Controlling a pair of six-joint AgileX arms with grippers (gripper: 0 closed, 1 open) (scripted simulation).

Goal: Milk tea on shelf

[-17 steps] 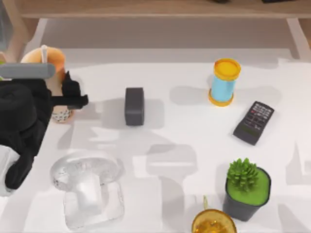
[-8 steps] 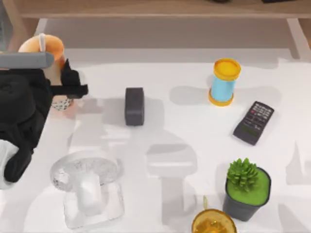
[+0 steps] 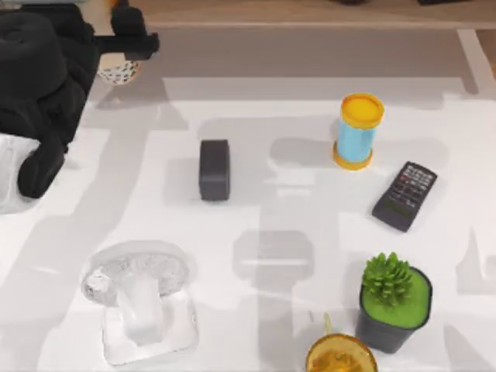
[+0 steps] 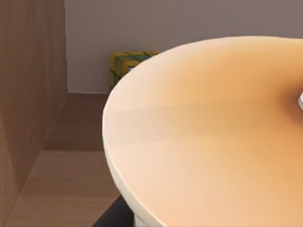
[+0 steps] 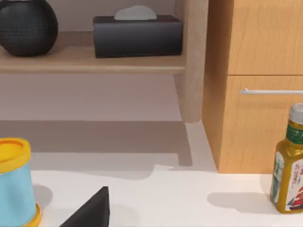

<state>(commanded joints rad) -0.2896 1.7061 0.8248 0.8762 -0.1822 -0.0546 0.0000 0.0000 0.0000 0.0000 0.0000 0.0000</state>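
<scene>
The milk tea [image 3: 118, 68] is held at the table's far left corner, just before the shelf [image 3: 310, 12], clamped in the left gripper [image 3: 116, 46]. In the left wrist view its orange lid [image 4: 213, 127] is seen close above the wooden board [image 4: 66, 189].

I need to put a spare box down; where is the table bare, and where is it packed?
The widest bare patch is mid-table, between the dark block, the remote and the clear stand. The strip along the top view's left edge, below the left arm, is also free. The near right corner is crowded: potted plant beside a yellow dish.
</scene>
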